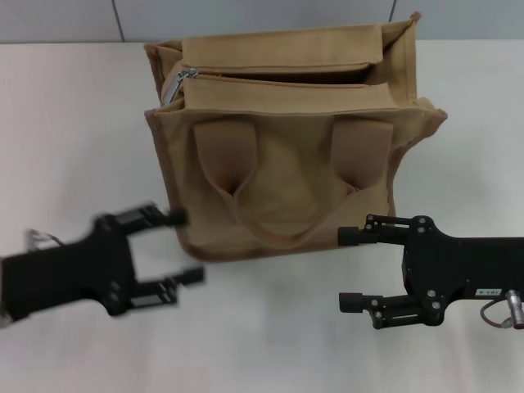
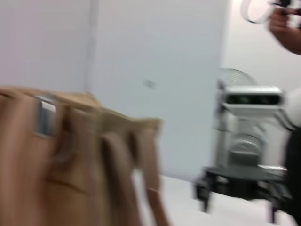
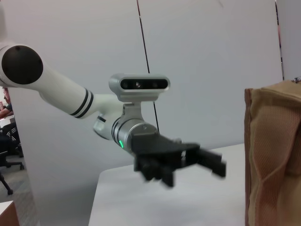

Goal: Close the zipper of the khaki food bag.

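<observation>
Both my grippers, left [image 1: 173,247] and right [image 1: 352,268], hover wide open before the khaki food bag [image 1: 286,164]; next, reach its unzipped zipper [image 1: 246,76] pull.

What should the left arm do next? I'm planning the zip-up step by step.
Probably lift the open left gripper toward the silver pull tab, which sits at the zipper's left end atop the khaki food bag; the zipper gapes open. The right gripper, also open, waits low beside the bag.

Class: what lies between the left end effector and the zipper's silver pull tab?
In the head view, only bare white table and the khaki food bag's front corner separate the open left end effector from the pull tab.
</observation>
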Controlling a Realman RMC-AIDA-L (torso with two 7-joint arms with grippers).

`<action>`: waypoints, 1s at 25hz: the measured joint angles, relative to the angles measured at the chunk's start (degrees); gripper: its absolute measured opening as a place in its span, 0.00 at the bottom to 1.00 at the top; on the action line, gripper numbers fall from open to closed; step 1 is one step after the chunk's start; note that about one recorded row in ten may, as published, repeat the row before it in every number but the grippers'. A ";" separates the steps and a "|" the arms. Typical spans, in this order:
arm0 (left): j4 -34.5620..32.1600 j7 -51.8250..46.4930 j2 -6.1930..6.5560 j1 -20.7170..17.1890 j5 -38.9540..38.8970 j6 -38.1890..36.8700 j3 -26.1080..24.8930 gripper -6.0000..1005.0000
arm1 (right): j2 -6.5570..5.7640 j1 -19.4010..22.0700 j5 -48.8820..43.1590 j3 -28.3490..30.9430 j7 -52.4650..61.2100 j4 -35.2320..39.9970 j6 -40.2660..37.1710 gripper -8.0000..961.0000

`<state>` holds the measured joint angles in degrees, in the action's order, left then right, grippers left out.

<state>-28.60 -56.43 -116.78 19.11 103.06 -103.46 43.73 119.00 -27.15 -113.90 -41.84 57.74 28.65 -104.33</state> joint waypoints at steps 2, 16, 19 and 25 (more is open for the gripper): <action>-0.01 1.88 0.12 -0.88 -0.01 0.31 -4.72 0.81 | 0.00 -0.01 0.00 0.00 0.00 0.00 0.04 0.83; 0.40 5.10 -1.12 2.81 -0.13 9.50 -19.20 0.81 | 0.00 0.22 0.00 0.00 0.02 0.00 0.10 0.83; 0.77 5.18 -1.60 4.90 -0.14 10.94 -19.03 0.81 | 0.00 0.26 0.00 0.00 0.15 0.00 0.09 0.83; 2.63 5.22 -1.60 8.80 0.52 12.15 -18.08 0.76 | 0.00 0.46 0.00 0.10 0.22 0.01 0.08 0.83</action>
<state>-25.98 -51.21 -118.37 27.90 103.58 -91.31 25.65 119.00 -26.68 -113.90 -41.73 57.96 28.66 -104.25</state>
